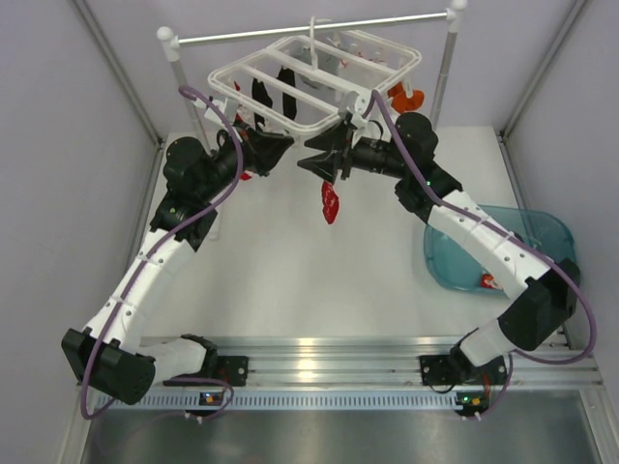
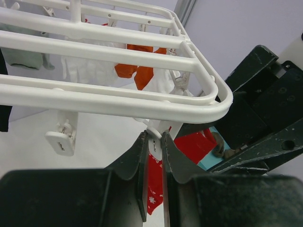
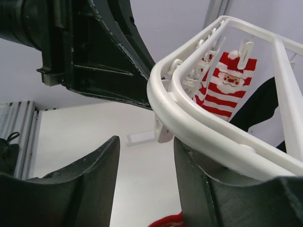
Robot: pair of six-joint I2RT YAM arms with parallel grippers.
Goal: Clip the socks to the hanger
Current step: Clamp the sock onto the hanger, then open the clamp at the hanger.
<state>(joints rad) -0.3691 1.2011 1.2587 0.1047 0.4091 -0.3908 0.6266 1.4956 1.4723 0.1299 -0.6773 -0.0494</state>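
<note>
The white hanger (image 1: 242, 72) hangs from the rail at the back. Dark socks (image 1: 261, 94) are clipped under it. My left gripper (image 1: 288, 145) is at the hanger's front edge, and in the left wrist view it (image 2: 152, 137) is shut on a white clip (image 2: 155, 144) under the hanger rim (image 2: 142, 101). A red snowflake sock (image 2: 154, 187) hangs just below that clip, and it shows in the top view (image 1: 331, 203). My right gripper (image 1: 315, 164) faces the left one. Its jaws (image 3: 146, 142) are open beside the rim (image 3: 199, 123), with a red sock edge (image 3: 165, 221) low between them.
A grey rail (image 1: 319, 27) on white posts carries the hanger. An orange sock (image 1: 406, 97) and a red-and-white striped sock (image 3: 227, 87) hang on the hanger. A teal basin (image 1: 542, 227) at the right holds another red sock (image 1: 488, 281).
</note>
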